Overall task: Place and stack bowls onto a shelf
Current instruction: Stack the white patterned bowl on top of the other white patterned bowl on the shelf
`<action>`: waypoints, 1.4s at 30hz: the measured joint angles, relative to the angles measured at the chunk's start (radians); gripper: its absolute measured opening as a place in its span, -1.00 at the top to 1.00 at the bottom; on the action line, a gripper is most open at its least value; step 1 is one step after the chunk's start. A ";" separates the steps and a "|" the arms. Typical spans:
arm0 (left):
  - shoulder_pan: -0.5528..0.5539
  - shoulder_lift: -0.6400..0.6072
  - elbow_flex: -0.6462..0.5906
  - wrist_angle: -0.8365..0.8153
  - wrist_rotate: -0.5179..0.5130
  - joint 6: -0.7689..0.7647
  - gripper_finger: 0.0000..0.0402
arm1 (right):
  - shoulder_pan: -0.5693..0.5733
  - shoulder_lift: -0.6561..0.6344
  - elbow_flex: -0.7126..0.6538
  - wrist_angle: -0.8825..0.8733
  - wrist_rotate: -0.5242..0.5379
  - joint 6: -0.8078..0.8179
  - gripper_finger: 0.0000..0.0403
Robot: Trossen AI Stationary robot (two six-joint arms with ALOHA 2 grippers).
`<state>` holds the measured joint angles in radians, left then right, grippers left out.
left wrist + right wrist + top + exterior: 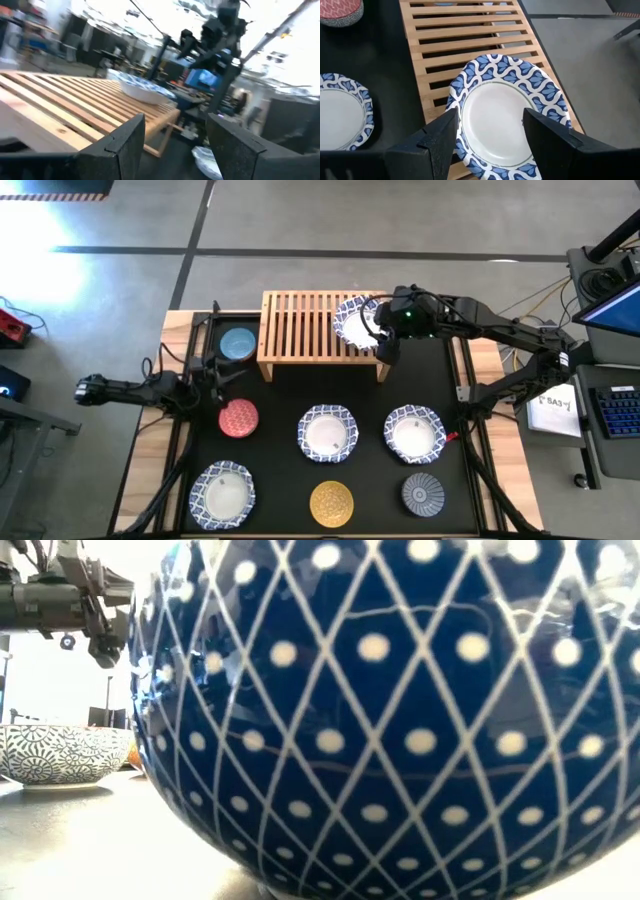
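A white bowl with a blue-patterned rim (350, 320) rests on the right end of the light-wood slatted shelf (305, 330). It also shows in the right wrist view (505, 100). My right gripper (374, 330) hovers open just above it, its fingers (440, 137) spread over the bowl (145, 90) and clear of it. My left gripper (175, 145) is open and empty, near the shelf's left leg (213, 375). A blue bowl (238, 343) sits on the mat left of the shelf, and a red bowl (238, 418) sits nearer the table's near edge.
Three more white blue-rimmed bowls (327, 432) (413, 432) (222, 493) sit on the black mat, with a yellow bowl (331, 503) and a ribbed dark grey bowl (423, 493) near the near edge. The blue dotted outer wall of a bowl (400, 720) fills the low view. The shelf's left and middle slats are bare.
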<state>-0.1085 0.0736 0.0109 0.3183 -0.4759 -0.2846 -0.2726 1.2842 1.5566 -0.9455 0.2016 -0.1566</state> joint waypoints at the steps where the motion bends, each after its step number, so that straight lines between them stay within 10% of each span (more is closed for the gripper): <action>1: 0.000 0.007 0.000 0.002 0.019 -0.009 0.03 | 0.000 0.000 0.000 0.000 0.000 0.000 -0.07; 24: 0.001 0.635 0.460 -0.500 0.124 0.024 0.03 | 0.000 0.000 -0.002 -0.117 0.000 0.097 -0.07; 42: -0.082 1.065 0.616 -0.513 0.205 -0.550 0.04 | 0.000 0.000 -0.006 -0.152 0.000 0.208 -0.07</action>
<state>-0.1901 1.1382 0.6268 -0.1951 -0.2710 -0.8341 -0.2726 1.2846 1.5505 -1.0973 0.2016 0.0513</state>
